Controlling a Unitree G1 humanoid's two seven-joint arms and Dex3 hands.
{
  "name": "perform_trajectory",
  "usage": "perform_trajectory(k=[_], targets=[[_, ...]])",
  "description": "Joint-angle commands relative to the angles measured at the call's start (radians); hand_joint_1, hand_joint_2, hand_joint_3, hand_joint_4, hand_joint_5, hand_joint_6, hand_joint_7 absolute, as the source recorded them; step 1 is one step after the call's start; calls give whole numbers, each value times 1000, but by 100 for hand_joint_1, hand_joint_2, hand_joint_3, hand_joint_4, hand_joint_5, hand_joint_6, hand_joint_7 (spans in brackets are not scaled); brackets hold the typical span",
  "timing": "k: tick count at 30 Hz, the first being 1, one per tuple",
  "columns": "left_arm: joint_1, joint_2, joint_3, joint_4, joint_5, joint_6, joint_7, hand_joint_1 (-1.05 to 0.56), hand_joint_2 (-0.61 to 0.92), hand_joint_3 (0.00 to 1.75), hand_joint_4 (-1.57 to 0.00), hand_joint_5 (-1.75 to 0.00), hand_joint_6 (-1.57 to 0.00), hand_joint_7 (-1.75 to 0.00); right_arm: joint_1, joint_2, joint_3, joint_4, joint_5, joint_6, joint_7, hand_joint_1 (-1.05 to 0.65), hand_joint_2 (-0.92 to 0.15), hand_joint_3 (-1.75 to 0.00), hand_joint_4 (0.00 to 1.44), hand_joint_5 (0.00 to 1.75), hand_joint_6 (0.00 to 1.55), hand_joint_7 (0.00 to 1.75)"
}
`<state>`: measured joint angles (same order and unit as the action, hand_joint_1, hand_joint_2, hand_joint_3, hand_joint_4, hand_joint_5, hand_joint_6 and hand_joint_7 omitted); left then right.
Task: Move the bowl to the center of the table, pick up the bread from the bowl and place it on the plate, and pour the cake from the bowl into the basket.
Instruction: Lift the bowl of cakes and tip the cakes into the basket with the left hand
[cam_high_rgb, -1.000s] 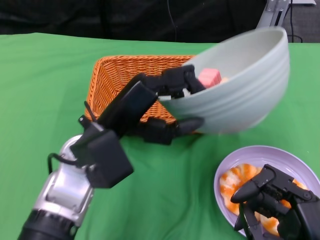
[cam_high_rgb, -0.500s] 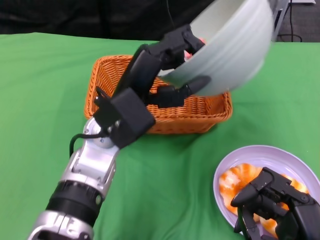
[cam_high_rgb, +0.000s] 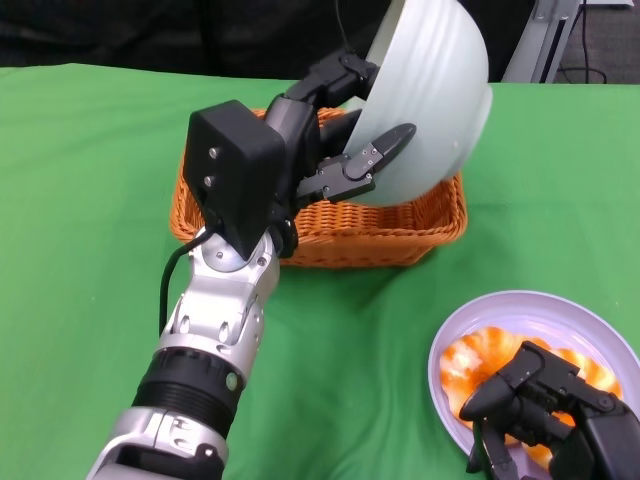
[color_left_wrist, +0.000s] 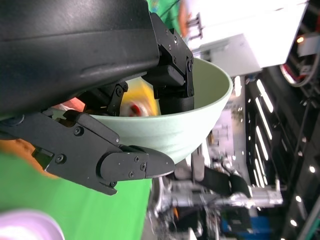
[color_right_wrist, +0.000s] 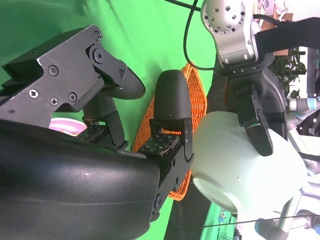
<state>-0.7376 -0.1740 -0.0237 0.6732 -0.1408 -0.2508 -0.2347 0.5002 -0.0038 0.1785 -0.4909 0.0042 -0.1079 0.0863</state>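
Left hand grips the bowl by its rim, fingers inside and thumb pressed on the outer wall. Bowl held up over the basket, tipped steeply on its side, mouth facing away from the head camera, bottom toward the robot's right. Head view shows only the bowl's outside. Left wrist view looks into it: cake lies inside near the fingers, yellowish, somewhat blurred. Right hand rests over the bread on the plate, fingers curled; cannot tell whether it holds anything.
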Motion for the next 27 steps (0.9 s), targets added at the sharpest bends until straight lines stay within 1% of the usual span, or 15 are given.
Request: perform_trajectory(k=[1,6,8,12,15,17,21,27], targets=[[-16,-10,33,-36,-74,66,-54,-27,88,50,-69,-175,-55,-164,7,-5,4,-5,6,1,-2,-5,-54,-115,68,168,61,146],[-21,-19,73,-47,-167,182,-133,-22,83,59,-72,-175,-60,-163,4,-3,6,8,0,-15,-4,-5,-54,-114,68,168,61,146],[-23,-19,81,-49,-180,206,-143,-22,82,61,-73,-175,-63,-160,4,-2,7,13,-3,-21,-6,-5,-53,-114,69,168,61,146],[-29,-17,90,-46,-193,247,-155,-21,80,65,-74,-175,-66,-161,2,-4,7,16,-4,-25,-5,-5,-53,-116,68,168,61,146],[-34,-20,105,-42,-212,292,-149,-18,70,85,-75,-175,-71,-159,1,-6,6,26,6,-38,3,-5,-53,-117,69,169,61,147],[-37,-22,116,-41,-221,314,-149,-17,68,90,-76,-175,-72,-158,1,-7,5,29,6,-42,3,-5,-53,-116,69,168,61,147],[-51,-24,139,-30,-245,360,-151,-15,67,94,-76,-175,-71,-156,3,-5,6,34,-3,-48,-3,-5,-53,-117,69,168,62,147],[-81,-26,170,14,-260,379,-165,-13,68,96,-75,-175,-70,-157,1,-5,6,52,3,-68,2,-4,-53,-119,69,168,61,148]])
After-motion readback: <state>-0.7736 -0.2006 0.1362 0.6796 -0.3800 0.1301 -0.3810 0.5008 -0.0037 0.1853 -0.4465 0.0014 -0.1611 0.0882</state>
